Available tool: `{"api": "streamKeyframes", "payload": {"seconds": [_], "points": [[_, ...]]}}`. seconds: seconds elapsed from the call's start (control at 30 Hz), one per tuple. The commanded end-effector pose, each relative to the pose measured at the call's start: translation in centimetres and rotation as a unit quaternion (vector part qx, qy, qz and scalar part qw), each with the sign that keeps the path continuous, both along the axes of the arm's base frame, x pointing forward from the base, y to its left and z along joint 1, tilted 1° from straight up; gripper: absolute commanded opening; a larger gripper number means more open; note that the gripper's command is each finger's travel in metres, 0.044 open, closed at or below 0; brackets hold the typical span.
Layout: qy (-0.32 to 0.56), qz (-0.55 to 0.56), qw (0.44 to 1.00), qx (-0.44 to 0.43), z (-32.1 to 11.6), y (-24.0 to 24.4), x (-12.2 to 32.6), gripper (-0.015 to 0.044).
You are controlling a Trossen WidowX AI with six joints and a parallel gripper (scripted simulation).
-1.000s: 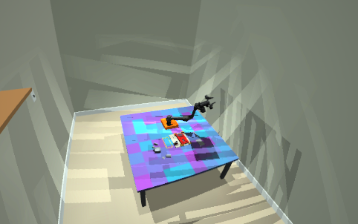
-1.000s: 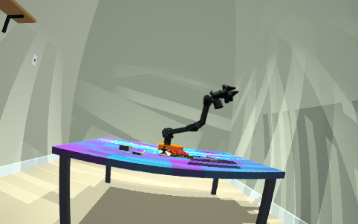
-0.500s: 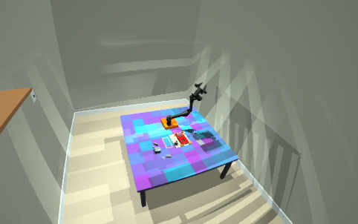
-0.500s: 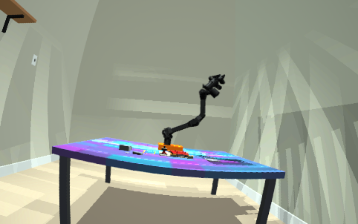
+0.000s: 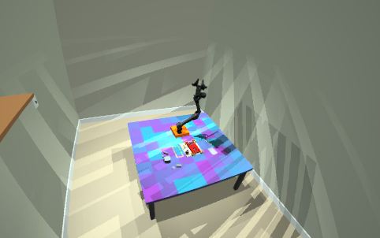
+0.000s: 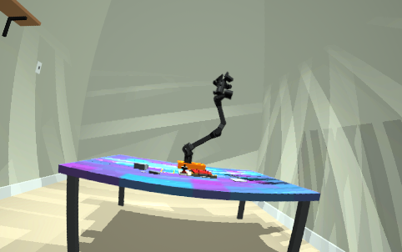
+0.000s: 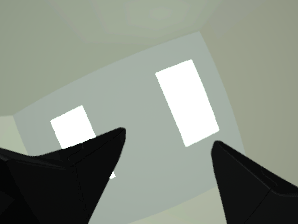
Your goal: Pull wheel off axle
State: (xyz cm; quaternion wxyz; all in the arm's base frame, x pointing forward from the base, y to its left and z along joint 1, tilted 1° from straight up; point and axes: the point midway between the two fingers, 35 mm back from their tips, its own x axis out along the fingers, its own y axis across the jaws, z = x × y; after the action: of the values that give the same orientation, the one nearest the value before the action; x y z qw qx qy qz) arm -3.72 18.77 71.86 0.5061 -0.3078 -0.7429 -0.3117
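Note:
My gripper [image 5: 198, 82] [image 6: 223, 77] [image 7: 169, 140] is open and empty, raised high above the table and pointing up towards the ceiling. A small dark shape [image 5: 187, 152] stands on a cream board near the middle of the table; it is too small to tell the wheel and the axle apart. The marked area, a yellow outline [image 5: 180, 157], lies just left of the cream board in the top view. The gripper is far from all of them. The wrist view shows neither wheel, axle nor marked area.
A red tray [image 5: 194, 147] with a tan frame lies right of the cream board. A grey box [image 5: 167, 159] [image 6: 140, 166], a small grey piece [image 5: 179, 165] and a white flat piece [image 5: 213, 150] [image 6: 238, 179] lie about. The arm stands on an orange base [image 5: 180, 133].

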Motion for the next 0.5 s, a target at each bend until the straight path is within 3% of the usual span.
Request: {"api": "streamKeyframes", "payload": {"seconds": [0.0, 0.27, 0.47], "points": [[0.012, 0.018, 0.997, 0.070, 0.9, -5.6, -0.6, 0.0300], [0.038, 0.069, 0.974, 0.213, 1.3, -17.4, -0.4, 0.0300], [0.080, 0.107, 0.936, 0.324, -0.1, -26.4, 2.1, 0.0300]]}}
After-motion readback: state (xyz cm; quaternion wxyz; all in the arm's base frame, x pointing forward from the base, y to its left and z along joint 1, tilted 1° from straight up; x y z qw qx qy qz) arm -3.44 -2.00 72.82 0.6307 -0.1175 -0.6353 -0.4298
